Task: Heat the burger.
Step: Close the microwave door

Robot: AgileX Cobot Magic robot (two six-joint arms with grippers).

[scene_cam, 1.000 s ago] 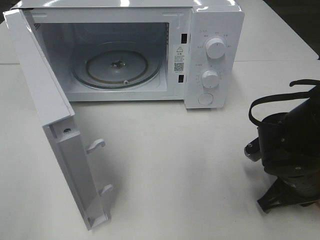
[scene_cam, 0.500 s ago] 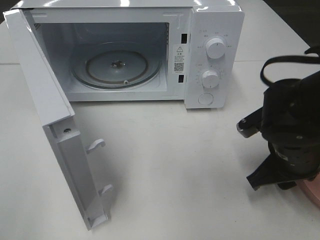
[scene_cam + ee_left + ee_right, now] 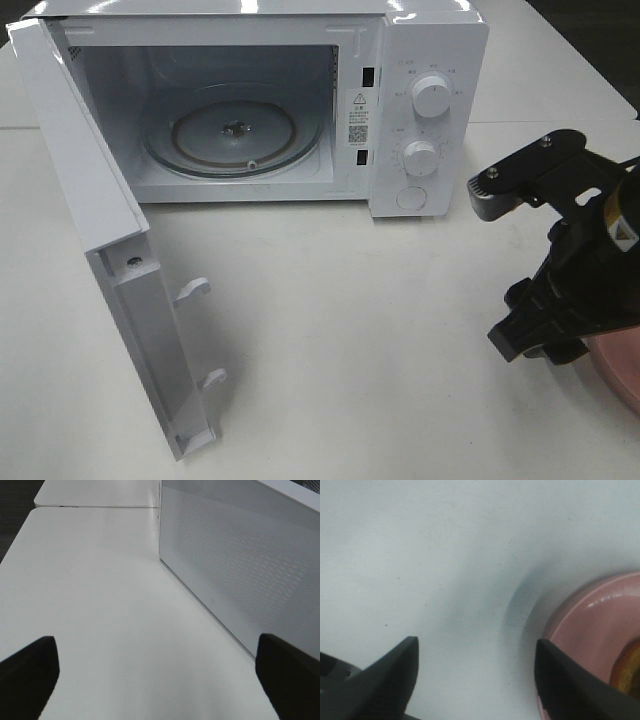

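Only a golden-brown sliver of the burger (image 3: 629, 676) shows, sitting on a pink plate (image 3: 590, 630) at the edge of the right wrist view. My right gripper (image 3: 476, 645) hovers over bare table beside the plate's rim, open, with nothing between its fingers. In the high view the black right arm (image 3: 575, 270) covers the burger, and only the plate's edge (image 3: 618, 368) peeks out at the lower right. The white microwave (image 3: 430, 60) stands at the back with its door (image 3: 100, 230) swung wide open and its glass turntable (image 3: 235, 130) bare. My left gripper (image 3: 155, 647) is open beside the microwave's perforated open door (image 3: 240, 570).
Two dials (image 3: 432, 96) and a round button sit on the microwave's right panel. The open door juts toward the front left of the white table (image 3: 330, 330). A second table (image 3: 95, 492) adjoins behind.
The right arm has lifted and swung back toward the microwave. Its jaws have spread apart. The pink plate's edge has come into view beneath it.
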